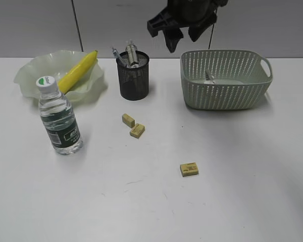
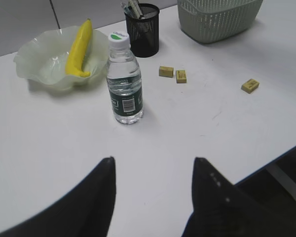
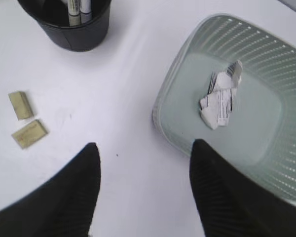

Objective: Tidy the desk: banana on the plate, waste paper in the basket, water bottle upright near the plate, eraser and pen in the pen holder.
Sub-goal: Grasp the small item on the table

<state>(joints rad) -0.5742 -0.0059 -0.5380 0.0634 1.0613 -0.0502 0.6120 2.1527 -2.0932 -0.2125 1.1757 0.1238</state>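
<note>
Right gripper [image 1: 178,39]: jaws apart, holding nothing, hovering above the near-left rim of the basket [image 1: 225,80]. Waste paper [image 3: 220,97] lies inside the basket. Left gripper [image 2: 153,165]: jaws apart, empty, well back from the water bottle [image 2: 124,80]. Outstanding: three erasers. Two lie close together in front of the pen holder [image 1: 133,75], left of the basket; the third eraser [image 1: 189,169] lies farther forward. The pair [image 3: 23,118] sits forward and left of the right gripper, judged the nearer arm.
</note>
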